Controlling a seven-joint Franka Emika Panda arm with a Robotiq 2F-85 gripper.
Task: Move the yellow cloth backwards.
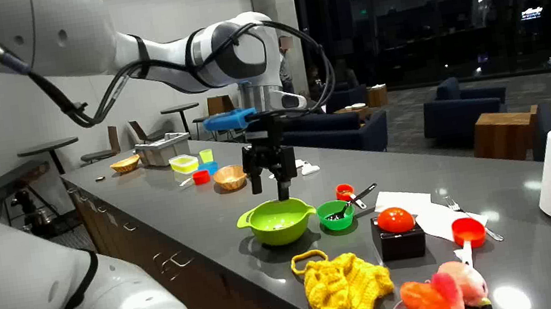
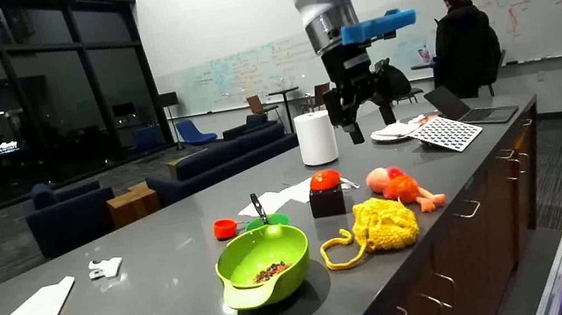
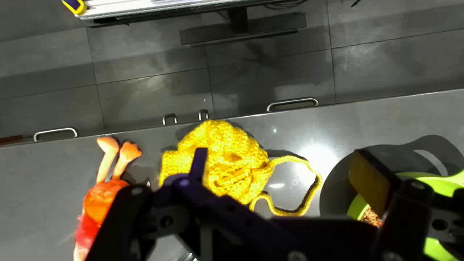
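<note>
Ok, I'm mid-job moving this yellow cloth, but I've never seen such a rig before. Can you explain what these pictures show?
The machine is a single robot arm ending in a two-fingered gripper. Two pictures come from cameras outside the robot. The wrist view is taken from the arm's end, looking down past the gripper, which is why that looms so large.

On the dark counter lies your yellow cloth, knitted-looking with a loop of cord, between a lime-green bowl and an orange plush toy. Nearby stand a black box topped by a red dome, and a paper towel roll.

Nothing is held: the gripper is open above the counter.
</note>
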